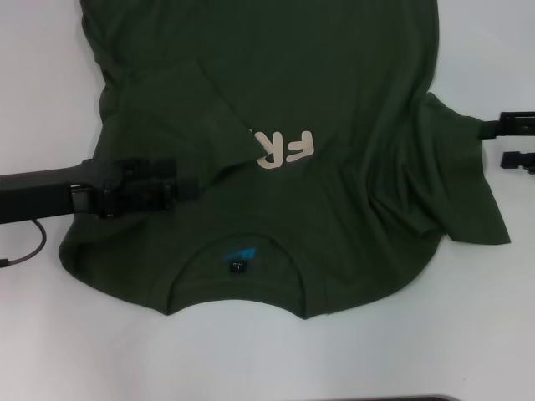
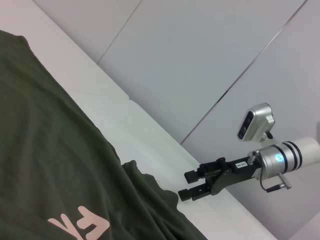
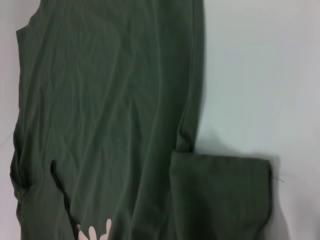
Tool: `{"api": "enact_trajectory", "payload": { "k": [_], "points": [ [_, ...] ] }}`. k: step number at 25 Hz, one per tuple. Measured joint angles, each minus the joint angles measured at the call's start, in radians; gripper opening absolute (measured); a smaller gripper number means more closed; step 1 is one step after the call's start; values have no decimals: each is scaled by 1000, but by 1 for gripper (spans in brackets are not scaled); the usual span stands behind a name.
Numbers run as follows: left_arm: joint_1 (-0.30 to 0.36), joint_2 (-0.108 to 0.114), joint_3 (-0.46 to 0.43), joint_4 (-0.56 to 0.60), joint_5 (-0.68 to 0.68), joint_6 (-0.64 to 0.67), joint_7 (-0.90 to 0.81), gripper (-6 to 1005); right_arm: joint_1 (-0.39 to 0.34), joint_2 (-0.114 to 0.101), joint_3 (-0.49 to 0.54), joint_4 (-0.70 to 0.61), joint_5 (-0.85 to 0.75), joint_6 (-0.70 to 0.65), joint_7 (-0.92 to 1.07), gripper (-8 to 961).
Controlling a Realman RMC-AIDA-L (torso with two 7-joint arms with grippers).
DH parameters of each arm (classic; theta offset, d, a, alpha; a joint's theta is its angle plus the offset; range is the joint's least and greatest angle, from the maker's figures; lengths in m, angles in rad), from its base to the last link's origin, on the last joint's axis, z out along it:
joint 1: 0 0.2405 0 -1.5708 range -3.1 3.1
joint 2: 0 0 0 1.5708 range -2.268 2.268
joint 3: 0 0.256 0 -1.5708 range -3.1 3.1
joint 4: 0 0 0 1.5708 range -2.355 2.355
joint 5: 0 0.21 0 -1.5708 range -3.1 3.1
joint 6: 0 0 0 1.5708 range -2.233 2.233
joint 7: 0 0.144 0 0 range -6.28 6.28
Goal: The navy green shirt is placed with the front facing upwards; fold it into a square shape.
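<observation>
Navy green shirt (image 1: pixel 334 109) lay front-up across the white worktop (image 1: pixel 468 334), filling most of the head view; collar with blue label (image 1: pixel 240 257) at lower centre, hem running off the top edge, so long axis ran bottom-to-top of frame. Left-hand sleeve side was already lapped inward: a diagonal folded edge cut across the chest and hid all but "FR" of the cream lettering (image 1: pixel 284 150). Left gripper (image 1: pixel 180 188) came in from the left edge, low over the folded flap near the shoulder, tip just left of the lettering; dark on dark, couldn't tell whether its jaws were spread, closed, or pinching cloth. Right gripper (image 1: pixel 501 142) sat at the right edge just outside the other sleeve (image 1: pixel 460 184), which was still spread out and rumpled. Its jaws read as spread with nothing between them; the left wrist view agreed, showing the right gripper (image 2: pixel 192 185) just off the cloth edge, two fingers apart. Key relation: the unfolded sleeve lay directly left of the right jaws in frame, nearly touching, so my read was that the right arm was much the nearer one for the matching inward fold across the shirt's long axis.
</observation>
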State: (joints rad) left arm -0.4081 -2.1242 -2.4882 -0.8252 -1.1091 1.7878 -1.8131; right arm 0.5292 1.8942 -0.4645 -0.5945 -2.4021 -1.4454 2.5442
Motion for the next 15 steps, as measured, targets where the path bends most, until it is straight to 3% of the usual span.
{"api": "enact_trajectory", "payload": {
  "k": [15],
  "points": [
    [0, 0, -5, -1, -2, -2, 0, 843, 56, 9, -38, 69, 0, 97, 1, 780]
  ]
}}
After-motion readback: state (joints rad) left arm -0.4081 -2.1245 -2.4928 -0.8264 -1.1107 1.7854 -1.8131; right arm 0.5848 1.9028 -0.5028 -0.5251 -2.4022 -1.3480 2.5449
